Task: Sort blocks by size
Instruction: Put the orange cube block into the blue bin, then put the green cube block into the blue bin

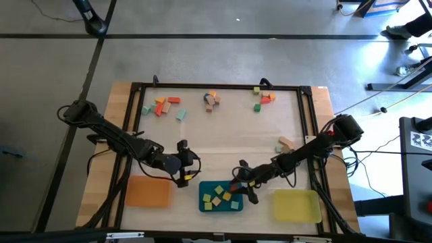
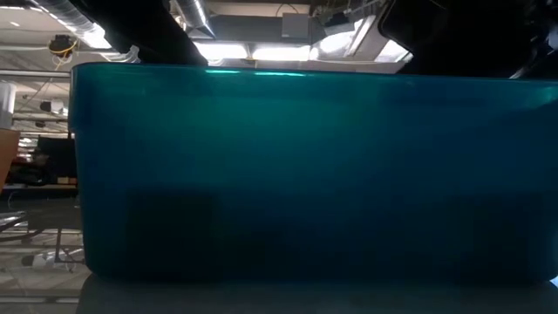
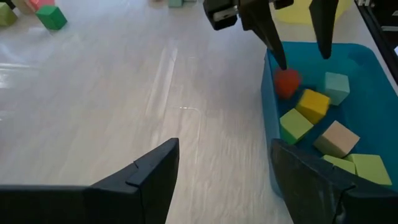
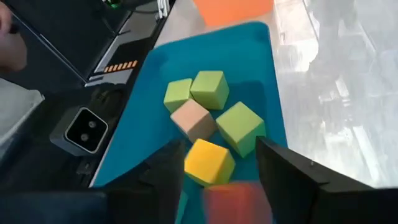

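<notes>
the tabletop (image 1: 223, 135) is biggest. right under the right hand (image 3: 303, 53) sits the teal tray (image 3: 367, 81) with small blocks inside. that hand is open, and a red block (image 3: 287, 81) lies in the tray below its fingers, so the drop step looks done. more blocks (image 1: 162, 106) wait far from it. next it likely lifts away. the left hand (image 3: 217, 180) is open, empty, beside the tray.
</notes>
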### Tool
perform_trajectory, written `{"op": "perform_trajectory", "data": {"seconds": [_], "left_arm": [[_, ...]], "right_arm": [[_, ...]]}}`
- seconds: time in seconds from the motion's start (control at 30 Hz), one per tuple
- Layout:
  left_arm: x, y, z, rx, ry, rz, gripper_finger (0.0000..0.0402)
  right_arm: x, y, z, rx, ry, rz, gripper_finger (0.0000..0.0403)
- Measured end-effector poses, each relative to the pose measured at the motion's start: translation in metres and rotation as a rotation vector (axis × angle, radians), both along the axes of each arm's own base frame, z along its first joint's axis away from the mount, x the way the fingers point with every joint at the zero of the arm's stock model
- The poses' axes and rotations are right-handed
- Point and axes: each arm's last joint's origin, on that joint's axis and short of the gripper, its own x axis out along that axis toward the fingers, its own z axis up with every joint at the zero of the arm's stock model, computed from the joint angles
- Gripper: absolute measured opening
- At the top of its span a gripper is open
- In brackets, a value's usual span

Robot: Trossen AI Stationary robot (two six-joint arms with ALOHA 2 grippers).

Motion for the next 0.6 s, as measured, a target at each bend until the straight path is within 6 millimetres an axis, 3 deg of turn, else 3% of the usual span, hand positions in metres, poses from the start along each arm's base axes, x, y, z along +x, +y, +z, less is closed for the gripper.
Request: {"op": "perform_trajectory", "data": {"seconds": [0.17,0.37,0.6], "left_arm": [[0.000,0.000,0.000,-0.001,0.000,0.001,0.0237],[0.000,0.000,0.000,0.003,0.000,-0.002,0.0237],[0.000,0.000,0.000,0.007,0.003,-0.004,0.0237]], "right_arm": [[-0.003,-0.009,0.012,-0.025,0.012,-0.010,0.0229],[-0.006,-0.052,0.044,-0.025,-0.006,-0.285,0.0231],[-0.017,-0.103,0.067,-0.093,-0.003,-0.557,0.0225]]}}
